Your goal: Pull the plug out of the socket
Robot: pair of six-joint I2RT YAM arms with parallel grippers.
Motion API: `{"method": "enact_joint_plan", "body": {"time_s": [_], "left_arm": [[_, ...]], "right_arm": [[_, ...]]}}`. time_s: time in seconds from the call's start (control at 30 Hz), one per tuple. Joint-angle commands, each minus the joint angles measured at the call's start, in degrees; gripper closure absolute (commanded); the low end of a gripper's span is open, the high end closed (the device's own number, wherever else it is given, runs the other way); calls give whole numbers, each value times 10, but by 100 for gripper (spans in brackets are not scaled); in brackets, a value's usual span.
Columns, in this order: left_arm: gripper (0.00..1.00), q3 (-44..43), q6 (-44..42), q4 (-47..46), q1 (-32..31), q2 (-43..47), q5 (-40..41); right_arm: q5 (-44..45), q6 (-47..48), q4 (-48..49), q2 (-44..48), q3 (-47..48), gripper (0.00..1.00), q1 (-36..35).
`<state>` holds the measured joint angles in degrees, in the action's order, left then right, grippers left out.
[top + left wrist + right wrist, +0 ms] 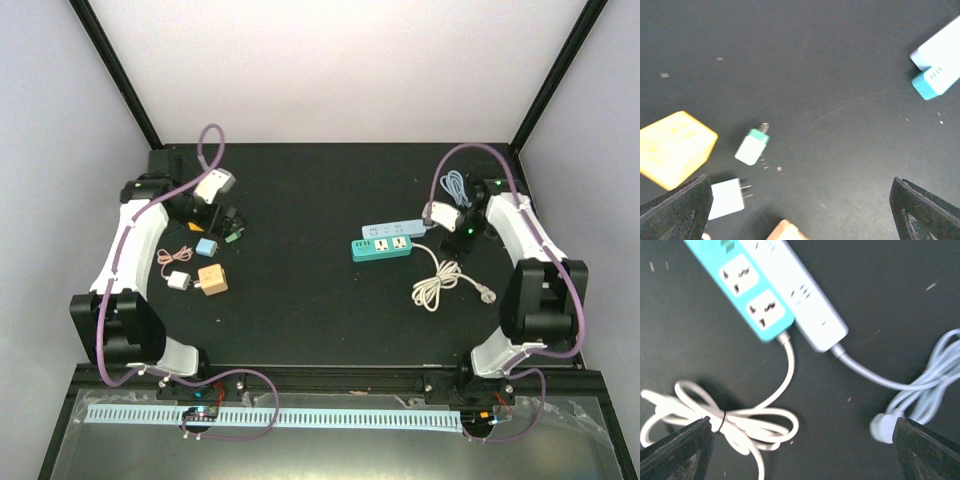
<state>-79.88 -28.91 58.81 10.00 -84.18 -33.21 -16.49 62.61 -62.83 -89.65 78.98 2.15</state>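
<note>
Left fingers and right fingers stand spread and empty, the teal power strip shows bare sockets, and the small green plug lies loose on the worktop well apart, so the pull looks done.

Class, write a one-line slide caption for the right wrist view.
Open right claw above teal power strip and white power strip lying side by side.
</note>
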Motion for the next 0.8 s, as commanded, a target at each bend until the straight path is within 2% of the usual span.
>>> {"method": "enact_joint_plan", "body": {"time_s": [0.0,0.17,0.3,0.47,0.63,0.77], "left_arm": [[1,-58,-16,40,69,-7,-43],[1,-17,-10,-8,111,35,-5],[1,90,-24,-70,111,119,30],[1,212,-18,-128,109,200,27],[1,304,3,-191,104,255,18],[1,312,20,-219,101,262,38]], "right_arm": [[-140,-83,-11,58,37,0,21],[-173,-210,105,155,-35,0,26],[-164,-294,220,239,-135,0,26],[-155,-376,302,323,-243,0,27],[-148,-402,352,364,-317,0,26],[-147,-408,358,359,-321,0,27]]}}
